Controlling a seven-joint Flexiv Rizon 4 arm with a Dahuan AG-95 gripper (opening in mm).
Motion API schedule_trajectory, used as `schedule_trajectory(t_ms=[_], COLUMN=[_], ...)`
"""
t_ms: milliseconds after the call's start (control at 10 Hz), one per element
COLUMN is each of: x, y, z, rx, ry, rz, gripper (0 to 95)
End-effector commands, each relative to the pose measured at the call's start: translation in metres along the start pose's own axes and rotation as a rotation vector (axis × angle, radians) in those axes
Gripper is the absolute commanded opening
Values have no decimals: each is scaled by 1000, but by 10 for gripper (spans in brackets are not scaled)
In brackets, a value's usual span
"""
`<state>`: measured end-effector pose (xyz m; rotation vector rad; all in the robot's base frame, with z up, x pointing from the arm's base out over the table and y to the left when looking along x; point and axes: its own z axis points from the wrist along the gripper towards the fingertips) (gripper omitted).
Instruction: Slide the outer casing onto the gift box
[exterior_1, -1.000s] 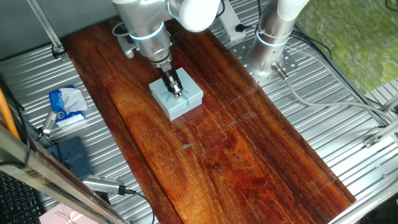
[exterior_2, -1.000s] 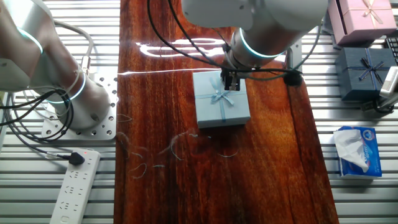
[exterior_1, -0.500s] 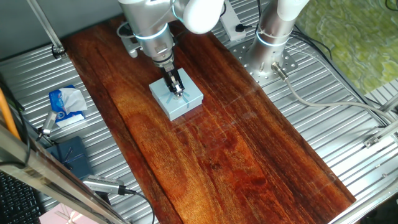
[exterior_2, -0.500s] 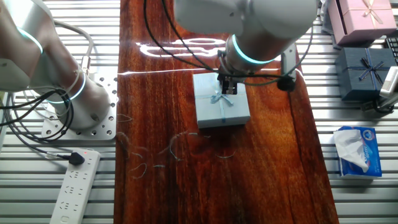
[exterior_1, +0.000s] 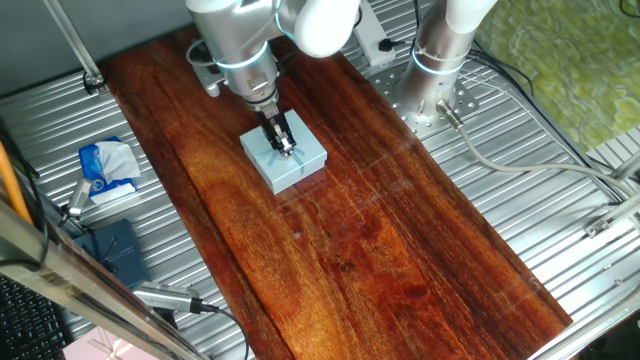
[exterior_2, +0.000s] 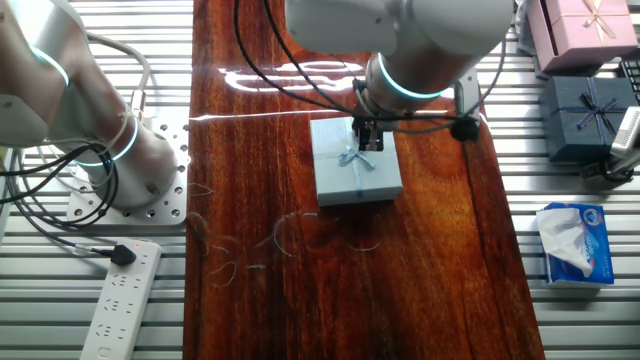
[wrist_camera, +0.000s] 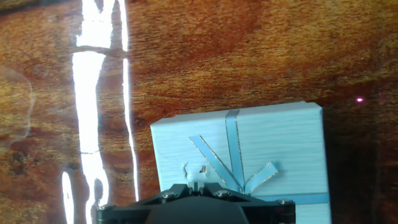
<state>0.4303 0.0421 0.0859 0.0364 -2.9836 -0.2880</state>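
The outer casing (exterior_1: 301, 167) is a light blue square sleeve with a pale ribbon bow. It lies flat over the gift box tray on the wooden board and also shows in the other fixed view (exterior_2: 358, 183) and the hand view (wrist_camera: 280, 143). My gripper (exterior_1: 286, 148) points straight down onto its top face at the bow (exterior_2: 366, 146). In the hand view the gripper (wrist_camera: 198, 185) has its jaws drawn together with only a thin slit between them. The gift box tray shows just below the casing's edge.
A tissue pack (exterior_2: 575, 243), a dark navy box (exterior_2: 585, 115) and a pink box (exterior_2: 580, 28) sit on the metal table beside the board. A second arm's base (exterior_2: 110, 150) and a power strip (exterior_2: 125, 295) stand on the other side.
My gripper has shifted only slightly over the casing's top, downward. The casing stays in the same place.
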Motion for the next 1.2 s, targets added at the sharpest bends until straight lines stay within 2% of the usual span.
schedule_trajectory(t_ms=[100, 200, 400, 600, 700, 900, 1200], x=[4, 6, 10, 12, 13, 15, 21], y=[1, -3, -10, -13, -13, -13, -17], z=[-8, -12, -24, -43, -50, -57, -63], rx=[63, 78, 84, 111, 115, 126, 120], ry=[-6, -8, -4, 11, 10, 10, 12], rz=[-28, -44, -72, -64, -63, -64, -80], gripper=[0, 0, 0, 0, 0, 0, 0])
